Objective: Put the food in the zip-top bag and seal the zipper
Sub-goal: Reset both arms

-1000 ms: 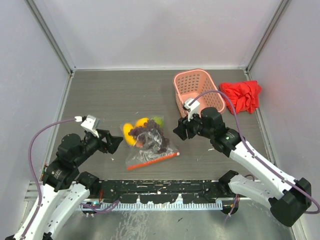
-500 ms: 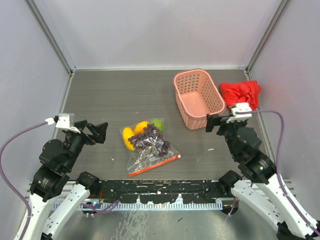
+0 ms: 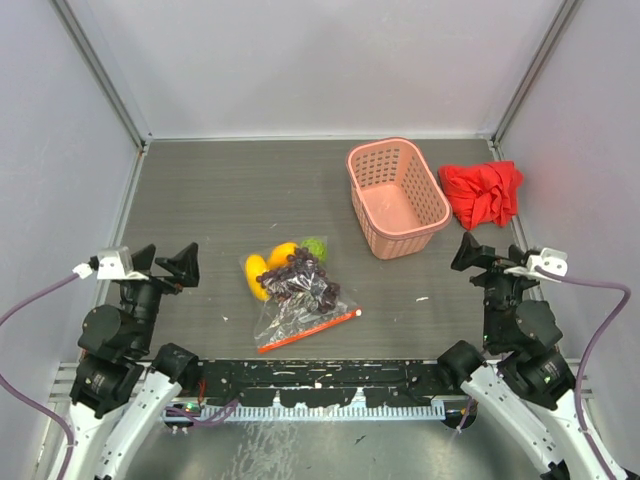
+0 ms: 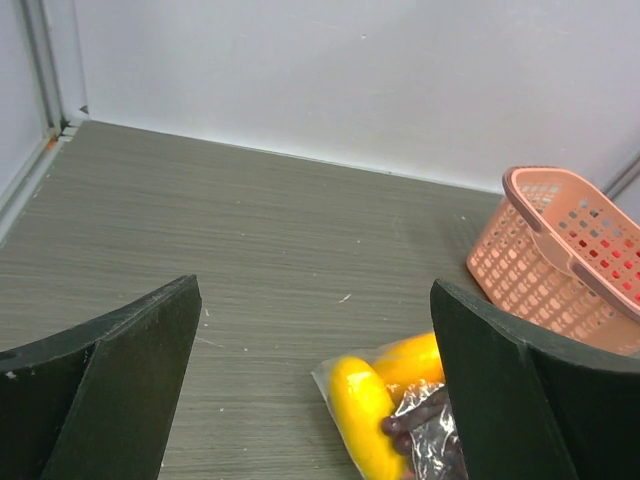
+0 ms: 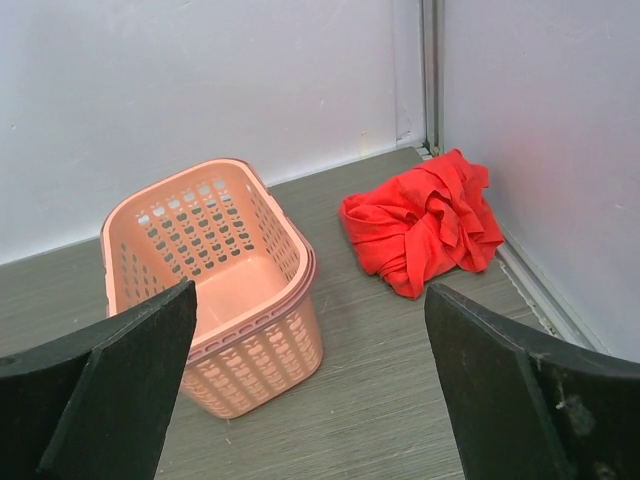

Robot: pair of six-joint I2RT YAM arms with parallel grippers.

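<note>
The zip-top bag lies flat at the table's middle. Its zipper runs along the near edge. The food is bunched at the bag's far end: a yellow piece, an orange piece, a green ball and a purple grape bunch. In the left wrist view clear film wraps the yellow piece, the orange piece and the grapes. My left gripper is open and empty, well left of the bag. My right gripper is open and empty, far right of it.
A pink lattice basket stands empty at the back right, also in the right wrist view and the left wrist view. A red cloth lies beside it by the right wall, also in the right wrist view.
Both arms have drawn back from the bag, the left gripper to the left, the right gripper to the right. The bag and food lie where they were.
</note>
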